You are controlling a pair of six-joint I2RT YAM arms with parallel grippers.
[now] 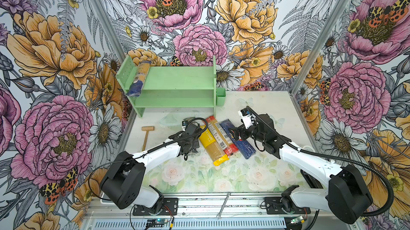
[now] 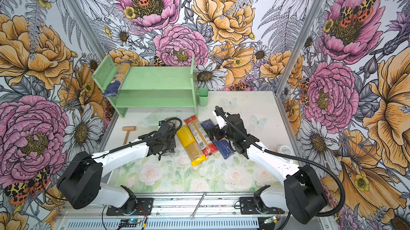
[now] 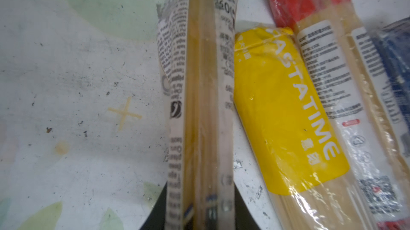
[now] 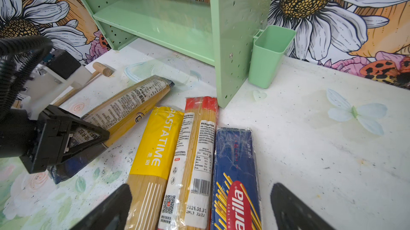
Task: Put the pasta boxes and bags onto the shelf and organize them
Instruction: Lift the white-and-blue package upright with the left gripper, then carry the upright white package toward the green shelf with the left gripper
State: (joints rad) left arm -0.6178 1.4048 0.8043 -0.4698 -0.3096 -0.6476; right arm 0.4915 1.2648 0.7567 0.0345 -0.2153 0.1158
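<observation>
Back by the wall, the mint shelf carries one blue-ended clear bag at its top tier's left end. On the table, yellow bag, red-ended bag and Barilla box lie side by side. Left gripper pinches a second blue-ended bag; right gripper hovers over that row, jaws spread.

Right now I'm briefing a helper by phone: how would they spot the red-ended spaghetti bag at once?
Find the green shelf at the back of the table. In front of it, the red-ended bag lies between the yellow bag and the blue box. It alone is clear with red at both ends.
</observation>
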